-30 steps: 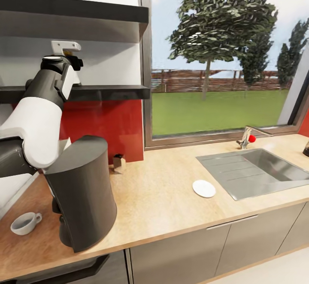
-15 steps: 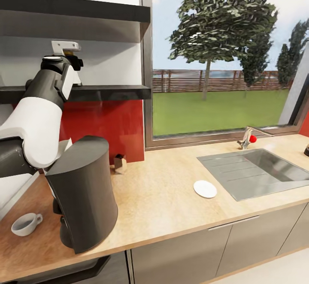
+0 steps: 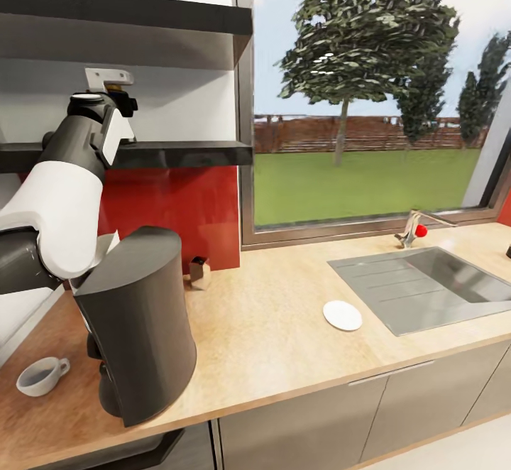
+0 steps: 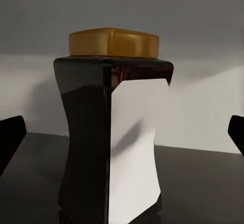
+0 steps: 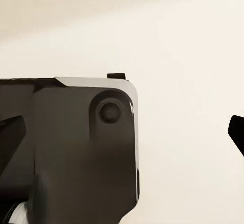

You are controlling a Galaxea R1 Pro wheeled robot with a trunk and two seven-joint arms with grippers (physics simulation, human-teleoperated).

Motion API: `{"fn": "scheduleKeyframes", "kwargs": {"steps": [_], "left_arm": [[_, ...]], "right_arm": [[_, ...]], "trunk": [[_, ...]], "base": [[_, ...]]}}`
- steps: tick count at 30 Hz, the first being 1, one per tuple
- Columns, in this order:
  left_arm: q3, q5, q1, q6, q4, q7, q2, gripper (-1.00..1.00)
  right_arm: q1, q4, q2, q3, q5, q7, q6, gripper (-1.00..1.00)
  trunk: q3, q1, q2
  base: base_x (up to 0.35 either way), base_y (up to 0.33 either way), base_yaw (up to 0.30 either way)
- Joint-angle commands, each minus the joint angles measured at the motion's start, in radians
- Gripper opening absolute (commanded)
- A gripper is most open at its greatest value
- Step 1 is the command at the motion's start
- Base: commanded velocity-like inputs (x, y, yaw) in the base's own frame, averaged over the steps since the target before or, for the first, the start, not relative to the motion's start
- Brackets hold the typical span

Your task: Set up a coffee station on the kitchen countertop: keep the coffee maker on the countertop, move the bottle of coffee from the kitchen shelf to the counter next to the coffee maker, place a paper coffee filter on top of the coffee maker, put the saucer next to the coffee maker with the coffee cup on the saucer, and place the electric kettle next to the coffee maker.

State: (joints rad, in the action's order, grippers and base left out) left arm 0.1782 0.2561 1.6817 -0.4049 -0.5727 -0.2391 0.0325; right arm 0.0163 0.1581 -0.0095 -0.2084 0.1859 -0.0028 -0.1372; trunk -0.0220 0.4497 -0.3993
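Note:
The bottle of coffee (image 4: 112,132), dark with a white label and an amber lid, stands upright on the dark shelf (image 3: 177,152). My left gripper (image 4: 122,135) is open, one finger on each side of the bottle and apart from it. In the head view my left arm (image 3: 67,193) reaches up to that shelf. The dark grey coffee maker (image 3: 138,321) stands on the wooden countertop (image 3: 270,335). A white coffee cup (image 3: 41,375) sits to its left, and the white saucer (image 3: 342,315) lies near the sink. My right gripper (image 5: 122,132) is open and holds nothing.
A steel sink (image 3: 426,285) with a faucet (image 3: 415,228) is set into the counter at the right. A small brown box (image 3: 199,271) stands by the red backsplash. A large window fills the wall behind, and a second shelf (image 3: 128,19) runs above the first.
The whole head view has shifted slightly, so the camera has moved. A dark object at the right edge of the counter has almost left the picture. My left arm holds the same pose.

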Motion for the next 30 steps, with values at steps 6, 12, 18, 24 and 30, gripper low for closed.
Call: {"fn": "scheduleKeyframes", "kwargs": {"steps": [6,12,18,24,30], "left_arm": [[0.001,0.006,0.000,-0.005,0.000,0.001,0.000,1.00],[0.001,0.004,-0.001,-0.005,0.001,0.001,0.013,1.00],[0.002,0.004,-0.002,-0.004,0.001,0.011,0.031,1.00],[0.002,0.005,-0.002,-0.003,0.001,0.013,0.035,1.00],[0.003,0.005,-0.002,-0.003,0.001,0.014,0.040,1.00]], "right_arm": [[0.001,-0.001,0.000,-0.008,0.010,0.000,-0.004,1.00],[0.001,-0.002,0.000,-0.008,0.010,0.000,-0.004,1.00],[0.001,-0.001,0.000,-0.008,0.010,0.000,-0.004,1.00],[0.001,-0.001,0.000,-0.009,0.010,0.000,-0.004,1.00],[0.001,-0.001,0.000,-0.009,0.010,0.000,-0.004,1.00]], "trunk": [[0.000,0.000,-0.001],[0.000,0.000,-0.001],[0.000,0.000,-0.001],[0.000,0.000,-0.001],[0.000,0.000,-0.001]], "base": [[0.018,0.001,0.000],[0.121,0.032,0.000],[0.183,0.107,0.000],[0.042,0.026,0.000],[0.006,0.004,0.000]]}}
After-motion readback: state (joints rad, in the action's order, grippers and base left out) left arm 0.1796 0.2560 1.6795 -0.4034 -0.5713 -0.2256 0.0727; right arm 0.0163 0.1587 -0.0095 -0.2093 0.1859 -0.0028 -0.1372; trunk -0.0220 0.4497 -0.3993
